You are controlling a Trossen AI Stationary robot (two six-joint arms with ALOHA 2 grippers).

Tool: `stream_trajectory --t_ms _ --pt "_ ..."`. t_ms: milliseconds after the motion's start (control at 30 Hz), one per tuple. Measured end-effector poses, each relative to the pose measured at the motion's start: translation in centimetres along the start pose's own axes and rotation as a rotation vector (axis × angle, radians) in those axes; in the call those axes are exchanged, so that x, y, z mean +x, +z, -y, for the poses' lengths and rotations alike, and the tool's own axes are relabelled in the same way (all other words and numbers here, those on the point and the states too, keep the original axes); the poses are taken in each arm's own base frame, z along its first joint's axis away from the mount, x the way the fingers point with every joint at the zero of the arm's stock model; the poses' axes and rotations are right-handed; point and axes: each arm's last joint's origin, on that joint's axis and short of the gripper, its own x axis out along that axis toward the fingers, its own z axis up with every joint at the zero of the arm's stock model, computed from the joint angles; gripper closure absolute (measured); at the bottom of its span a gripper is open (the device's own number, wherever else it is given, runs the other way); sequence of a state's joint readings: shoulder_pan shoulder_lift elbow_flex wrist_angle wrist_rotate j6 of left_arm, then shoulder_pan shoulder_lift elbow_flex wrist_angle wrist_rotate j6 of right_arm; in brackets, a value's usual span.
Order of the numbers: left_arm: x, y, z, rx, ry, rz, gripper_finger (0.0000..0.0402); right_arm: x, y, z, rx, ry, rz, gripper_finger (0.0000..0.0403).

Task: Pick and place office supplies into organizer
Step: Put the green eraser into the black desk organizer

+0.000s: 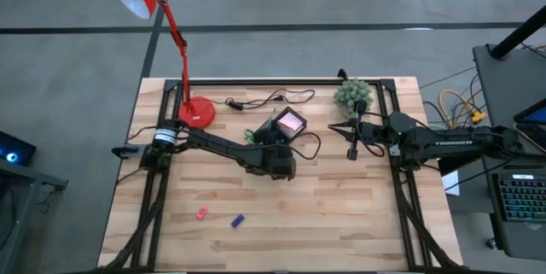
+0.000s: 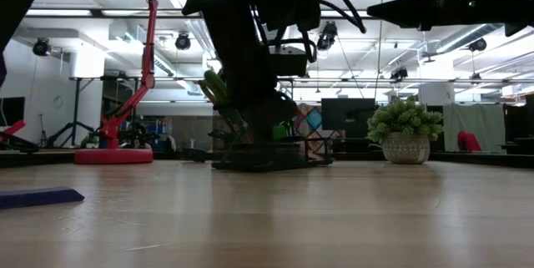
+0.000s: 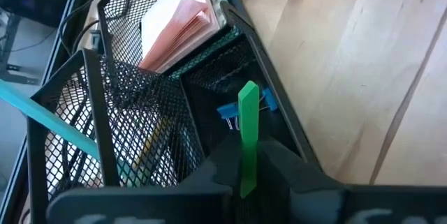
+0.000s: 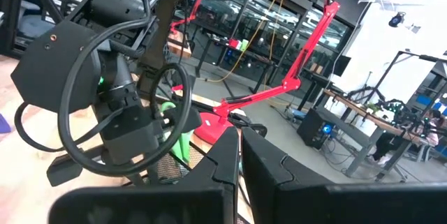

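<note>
A pale wooden table [image 1: 341, 214] stands on grey floor. The left gripper [image 3: 246, 172] pinches a green strip [image 3: 248, 137] over the black mesh organizer [image 3: 140, 105] mid-table; the right gripper [image 1: 352, 151] hangs closed beside it. Red [image 1: 201, 212] and blue pieces [image 1: 238, 220] lie near the front edge.

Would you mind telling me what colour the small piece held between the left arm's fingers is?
Green: the small piece sits pinched over the organizer, clearest in the left wrist view.

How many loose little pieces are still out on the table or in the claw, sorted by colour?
Red piece on the table: 1
Blue piece on the table: 1
Green piece pinched in the left claw over the black tray: 1
Total: 3
</note>
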State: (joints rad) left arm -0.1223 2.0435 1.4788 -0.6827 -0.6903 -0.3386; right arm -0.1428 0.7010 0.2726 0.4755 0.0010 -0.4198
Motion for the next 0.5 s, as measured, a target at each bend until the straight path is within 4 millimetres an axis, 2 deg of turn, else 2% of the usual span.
stream_trajectory --t_ms 500 --pt "0.04 0.02 -0.13 -0.021 0.001 -0.007 0.029 0.0 0.0 0.0 0.0 0.0 0.0 0.0394"
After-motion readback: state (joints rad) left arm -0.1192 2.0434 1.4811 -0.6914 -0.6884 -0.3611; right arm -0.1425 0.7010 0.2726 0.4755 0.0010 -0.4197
